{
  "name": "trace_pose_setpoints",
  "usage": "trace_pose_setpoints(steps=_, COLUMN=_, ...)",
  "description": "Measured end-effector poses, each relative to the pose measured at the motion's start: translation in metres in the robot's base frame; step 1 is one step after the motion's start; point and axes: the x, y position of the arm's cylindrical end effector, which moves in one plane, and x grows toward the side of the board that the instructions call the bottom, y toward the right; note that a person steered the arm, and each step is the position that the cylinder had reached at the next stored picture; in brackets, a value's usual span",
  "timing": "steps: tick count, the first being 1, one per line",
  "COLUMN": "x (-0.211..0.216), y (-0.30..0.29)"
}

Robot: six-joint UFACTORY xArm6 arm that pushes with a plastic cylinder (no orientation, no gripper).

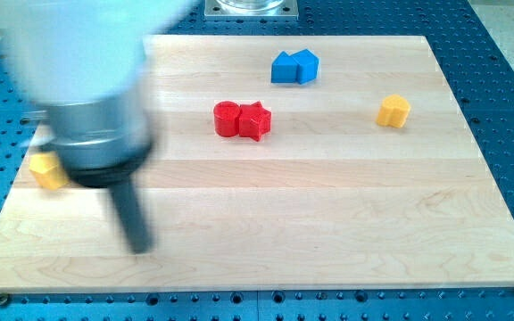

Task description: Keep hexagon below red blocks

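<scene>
A red round block [227, 119] and a red star block [255, 120] sit touching side by side above the board's middle. A yellow block [48, 171] lies at the view's left edge, partly hidden behind my arm; its shape is hard to make out. My tip [138, 247] sweeps low over the board at the lower left, below and to the right of that yellow block, apart from it, and far to the lower left of the red blocks.
Two blue blocks [294, 67] touch near the view's top centre. Another yellow block [393, 111] sits at the upper right. The wooden board [328, 223] lies on a blue perforated table. My blurred arm body [83, 80] covers the upper left.
</scene>
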Motion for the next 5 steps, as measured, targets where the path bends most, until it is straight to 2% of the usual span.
trace_pose_setpoints(steps=1, x=-0.006, y=-0.117)
trace_pose_setpoints(steps=2, x=-0.006, y=-0.117)
trace_pose_setpoints(steps=4, x=-0.072, y=-0.113)
trace_pose_setpoints(steps=5, x=-0.104, y=-0.078)
